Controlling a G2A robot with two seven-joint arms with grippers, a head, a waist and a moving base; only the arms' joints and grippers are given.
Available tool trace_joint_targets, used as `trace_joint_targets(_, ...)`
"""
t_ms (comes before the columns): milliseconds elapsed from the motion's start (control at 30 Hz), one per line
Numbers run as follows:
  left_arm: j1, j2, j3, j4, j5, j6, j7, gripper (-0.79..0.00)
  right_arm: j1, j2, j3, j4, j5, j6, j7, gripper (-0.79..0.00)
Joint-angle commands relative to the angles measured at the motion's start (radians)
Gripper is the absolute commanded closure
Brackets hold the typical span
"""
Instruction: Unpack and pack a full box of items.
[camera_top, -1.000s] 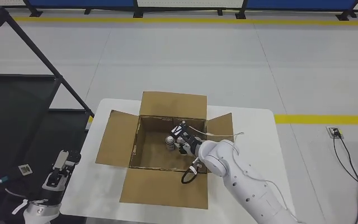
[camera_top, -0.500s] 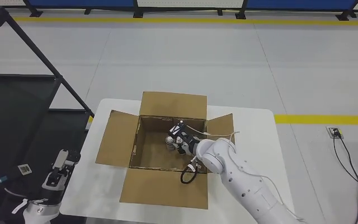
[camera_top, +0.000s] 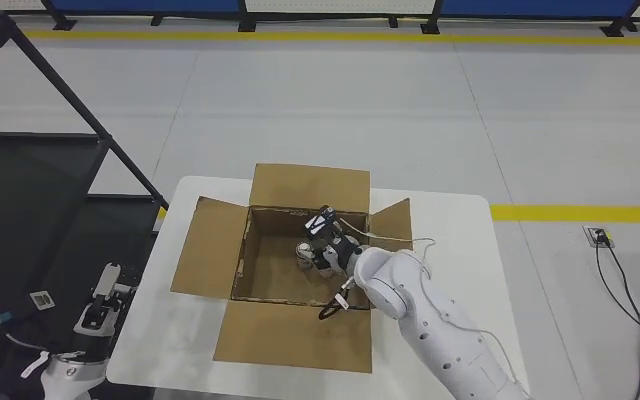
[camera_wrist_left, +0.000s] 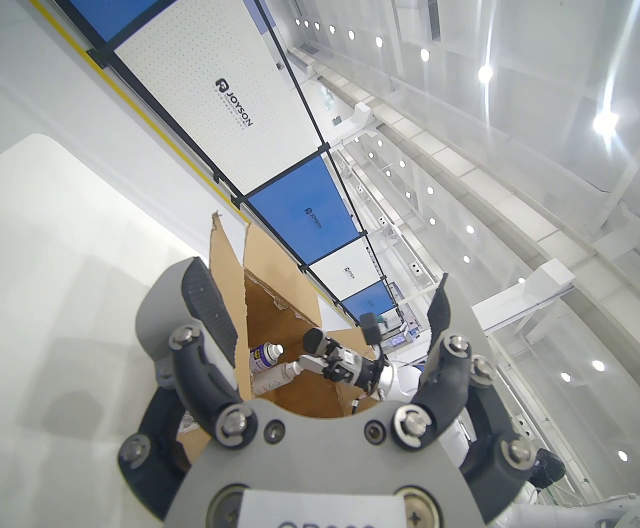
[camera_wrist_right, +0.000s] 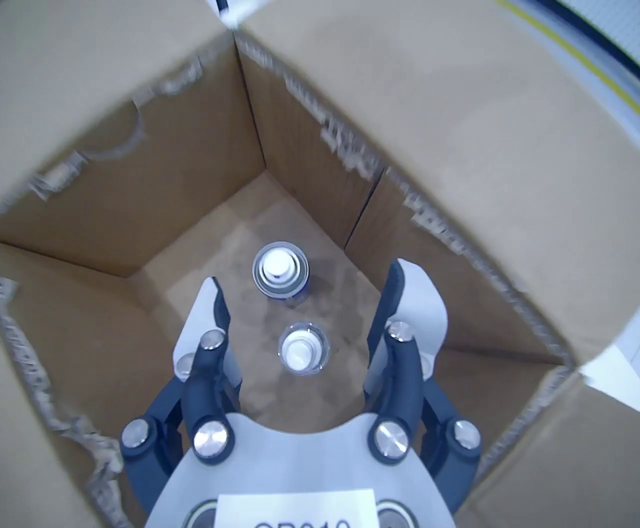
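An open cardboard box (camera_top: 208, 260) stands in the middle of the white table (camera_top: 455, 260). Inside it, near the middle, stand a spray can (camera_wrist_right: 280, 272) and a small clear bottle with a white cap (camera_wrist_right: 303, 351), both upright. My right gripper (camera_wrist_right: 307, 282) hangs open above them inside the box, the bottle right below the gap between its fingers. From the top view the right gripper (camera_top: 319, 240) sits over the white items (camera_top: 303, 251). My left gripper (camera_wrist_left: 320, 280) is open and holds nothing; it is off the table's left edge (camera_top: 100, 300).
All four box flaps are folded outward; the near flap (camera_top: 295, 335) covers the table's front. A black frame (camera_top: 90, 125) and a dark panel stand to the left of the table. Bare tabletop lies right of the box.
My right gripper has shifted slightly toward the box's far wall and has opened. The left arm has drifted a little toward the near left.
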Motion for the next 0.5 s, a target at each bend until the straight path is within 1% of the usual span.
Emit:
trace_joint_targets(0, -0.008, 0.001, -0.003, 0.013, 0.006, 0.009, 0.003, -0.785, -0.065, 0.015, 0.063, -0.143, 0.010, -0.008, -0.008, -0.785)
trace_joint_targets(100, -0.024, 0.002, -0.005, 0.040, 0.013, 0.023, -0.003, -0.785, -0.157, 0.036, 0.162, -0.314, 0.066, -0.054, -0.030, -0.785)
trace_joint_targets(200, -0.048, 0.005, 0.002, 0.070, 0.019, 0.036, -0.020, -0.785, -0.256, 0.053, 0.271, -0.435, 0.156, -0.105, -0.071, -0.785)
trace_joint_targets(233, -0.058, 0.006, 0.006, 0.081, 0.017, 0.043, -0.027, -0.785, -0.277, 0.057, 0.294, -0.454, 0.183, -0.115, -0.081, -0.785)
trace_joint_targets(467, -0.112, 0.011, 0.044, 0.139, 0.059, 0.066, -0.074, -0.785, -0.277, 0.057, 0.294, -0.454, 0.183, -0.115, -0.081, -0.785)
